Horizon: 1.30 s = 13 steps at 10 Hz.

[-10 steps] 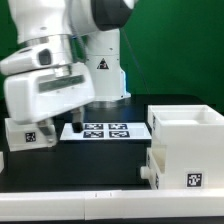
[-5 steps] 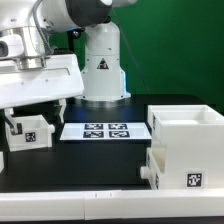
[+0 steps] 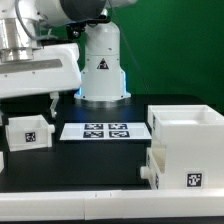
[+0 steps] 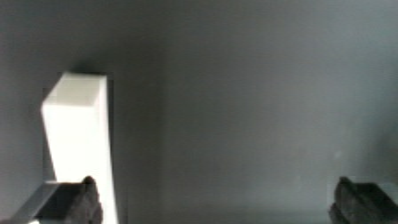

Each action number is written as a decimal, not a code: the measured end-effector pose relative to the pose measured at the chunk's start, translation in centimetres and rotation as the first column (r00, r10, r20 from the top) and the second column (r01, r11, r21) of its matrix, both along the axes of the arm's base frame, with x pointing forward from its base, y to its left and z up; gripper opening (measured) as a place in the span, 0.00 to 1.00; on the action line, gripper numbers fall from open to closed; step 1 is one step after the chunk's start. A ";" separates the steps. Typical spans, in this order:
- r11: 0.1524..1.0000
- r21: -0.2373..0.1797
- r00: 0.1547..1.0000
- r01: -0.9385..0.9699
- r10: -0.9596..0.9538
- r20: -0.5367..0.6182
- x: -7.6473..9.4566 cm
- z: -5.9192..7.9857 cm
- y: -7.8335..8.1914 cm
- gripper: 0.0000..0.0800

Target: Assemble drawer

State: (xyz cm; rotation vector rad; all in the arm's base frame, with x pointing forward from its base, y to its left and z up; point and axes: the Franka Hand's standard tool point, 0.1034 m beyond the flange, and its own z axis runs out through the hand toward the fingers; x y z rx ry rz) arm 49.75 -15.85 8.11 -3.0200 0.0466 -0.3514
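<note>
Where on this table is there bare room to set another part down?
The widest free patch is the black table in front of the marker board, between the small tray and the tall casing. The exterior view's right is crowded.

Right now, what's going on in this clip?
The Panda arm's gripper hangs open and empty over the black table. A small white drawer tray sits close beneath it on the exterior view's left, clear of the fingers. The tall drawer casing stands on the exterior view's right, with the marker board lying between the two.
</note>
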 end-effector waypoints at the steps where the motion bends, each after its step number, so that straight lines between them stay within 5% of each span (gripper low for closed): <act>1: 0.993 0.029 0.993 0.113 -0.112 -0.021 -0.2 -0.2 0.6 0.81; 2: 0.970 0.079 0.973 0.229 -0.225 -0.059 -0.4 -0.6 0.7 0.81; 6: 0.903 0.127 0.909 0.411 -0.395 -0.132 -1.0 -0.8 0.5 0.81; 9: 0.798 0.141 0.803 0.586 -0.547 -0.238 -1.8 0.9 -0.8 0.81; 13: 0.791 0.145 0.795 0.595 -0.552 -0.252 -2.3 0.5 -0.5 0.81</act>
